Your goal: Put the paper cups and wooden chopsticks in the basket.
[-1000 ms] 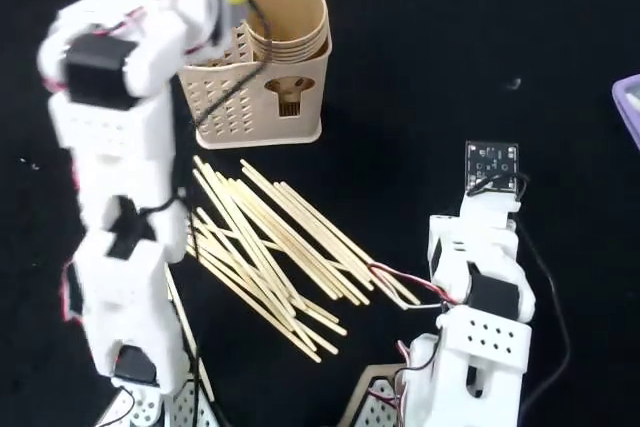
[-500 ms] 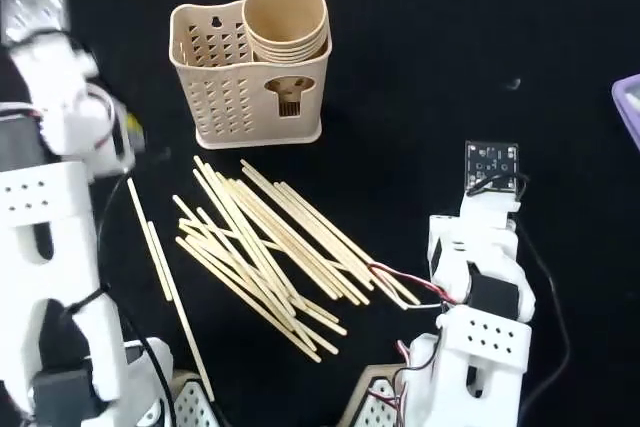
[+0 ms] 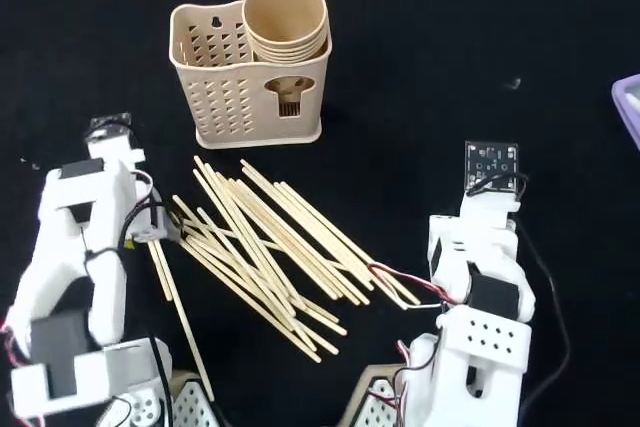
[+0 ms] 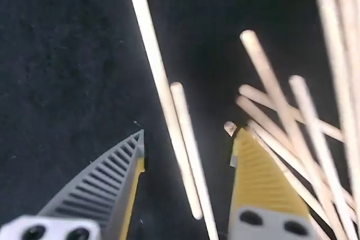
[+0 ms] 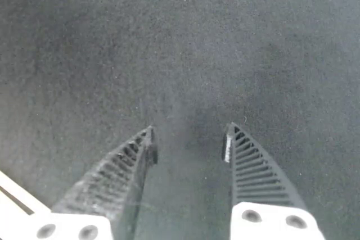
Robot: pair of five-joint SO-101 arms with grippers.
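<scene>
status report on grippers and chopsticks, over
Left gripper open, fingers straddling two loose chopsticks. Right gripper open over the black table. Paper cups stacked in basket; chopstick pile outside it on the table. No obstruction seen.

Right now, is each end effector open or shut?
Left end effector: open, two chopsticks between its jaws, ungripped.
Right end effector: open, holding nothing.

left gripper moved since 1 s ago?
Yes. In the high view the left gripper has come away from the basket toward the near table edge. It is now open at the left end of the chopsticks.
</scene>
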